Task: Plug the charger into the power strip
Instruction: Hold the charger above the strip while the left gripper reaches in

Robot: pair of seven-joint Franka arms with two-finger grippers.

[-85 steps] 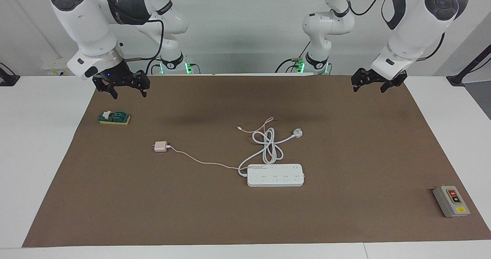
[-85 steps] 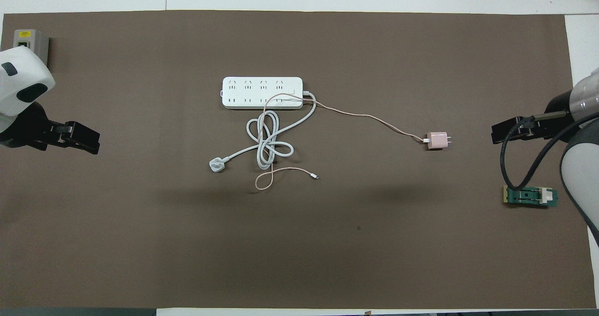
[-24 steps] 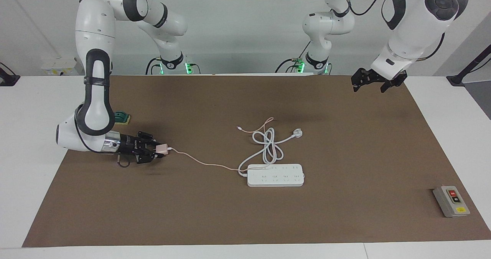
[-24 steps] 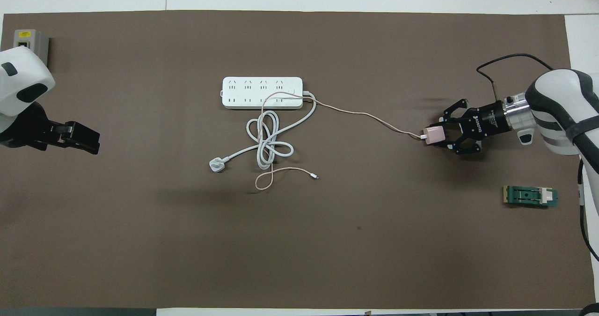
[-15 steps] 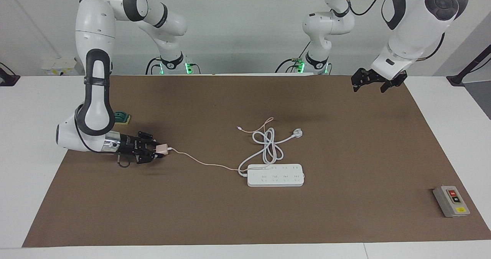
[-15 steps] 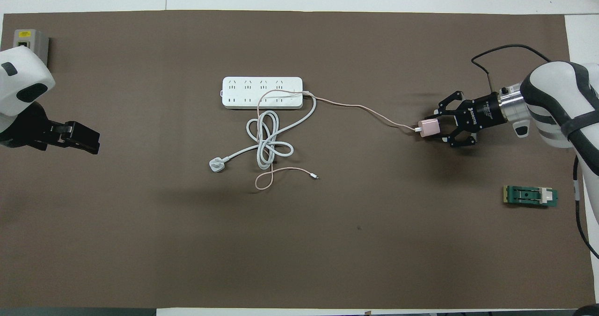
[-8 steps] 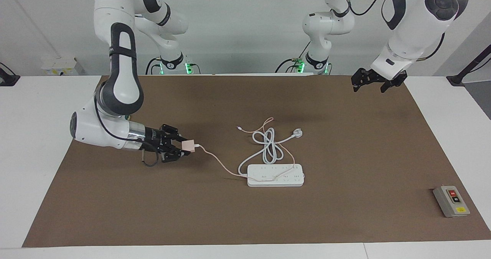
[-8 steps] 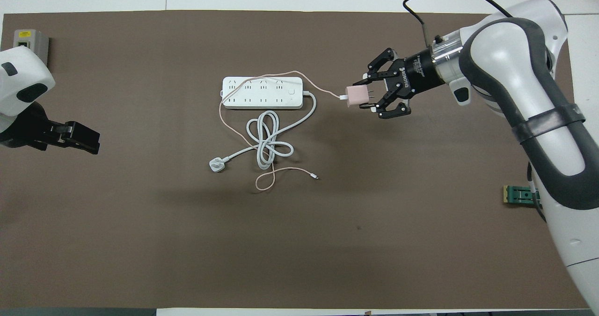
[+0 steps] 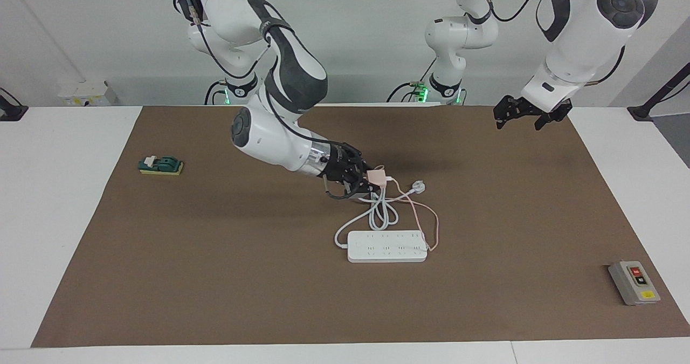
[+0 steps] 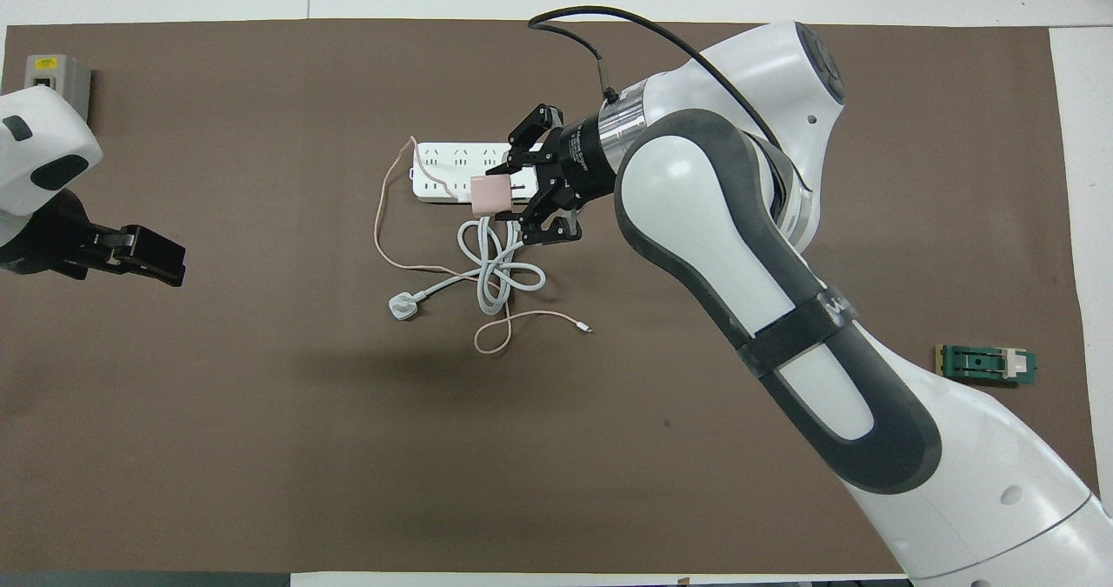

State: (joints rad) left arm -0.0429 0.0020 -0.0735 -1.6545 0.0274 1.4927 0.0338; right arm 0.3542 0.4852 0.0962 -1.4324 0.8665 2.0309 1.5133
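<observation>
Gripping the charger [image 9: 377, 177], the right gripper [image 9: 368, 180] hangs clamped over the coiled cord [image 9: 379, 208], above mid-desk, clear of the power strip [image 9: 387, 246]. Left gripper [image 9: 527, 116] waits at the mat's [image 9: 215, 277] corner, fingers spread, holding nothing.

Overhead: charger [image 10: 490, 194] covers the strip's [image 10: 439, 180] edge; right gripper [image 10: 513, 192] clamped on it; left gripper [image 10: 148, 256] idle by the mat edge.

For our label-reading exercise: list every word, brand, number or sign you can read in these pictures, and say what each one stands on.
No text here can be read with certainty.
White lettering on the black body of the right gripper: too small to read.
White mark on the dark band of the right arm: blurred.
Red, black and yellow patches on the grey button box: no legible letters.
The power strip and the charger: no print visible.
</observation>
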